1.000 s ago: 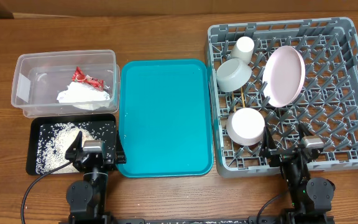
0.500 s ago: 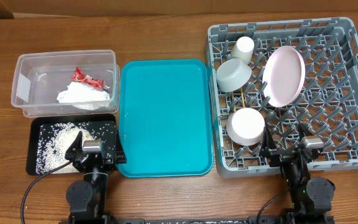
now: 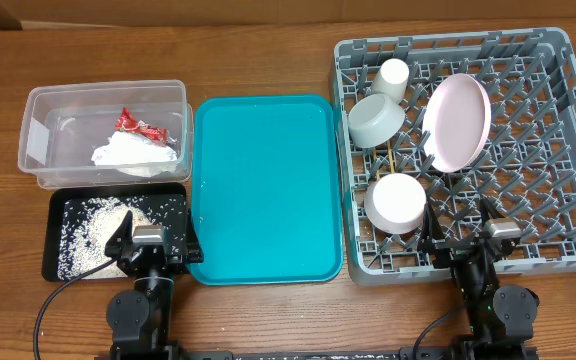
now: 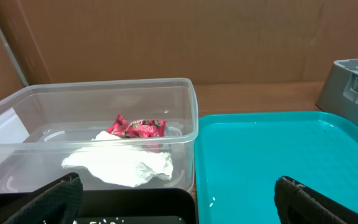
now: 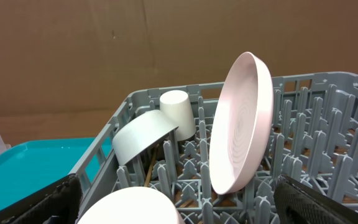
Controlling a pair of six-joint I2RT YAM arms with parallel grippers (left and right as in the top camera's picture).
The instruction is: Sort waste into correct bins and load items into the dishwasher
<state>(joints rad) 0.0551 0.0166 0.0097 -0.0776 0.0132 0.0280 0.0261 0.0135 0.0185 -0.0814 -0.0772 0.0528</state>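
The clear tub [image 3: 38, 105] holds the white napkin [image 3: 128, 152] and red wrapper [image 3: 138, 125]; both show in the left wrist view, napkin [image 4: 123, 166], wrapper [image 4: 137, 127]. Rice scraps [image 3: 93, 232] lie in the black tray [image 3: 58, 270]. The grey rack [image 3: 568, 150] holds the white cup [image 3: 393, 77], grey-green bowl [image 3: 374, 120], pink plate [image 3: 457, 122], white bowl [image 3: 397, 202] and chopsticks [image 3: 394, 160]. My left gripper [image 3: 154, 247] is open and empty over the black tray's front edge. My right gripper [image 3: 465, 240] is open and empty over the rack's front edge.
A teal tray [image 3: 264, 190] lies between the bins and the rack, with a few rice grains [image 4: 211, 200] on it. Brown cardboard walls stand behind the table. The wooden table [image 3: 268, 60] shows around everything.
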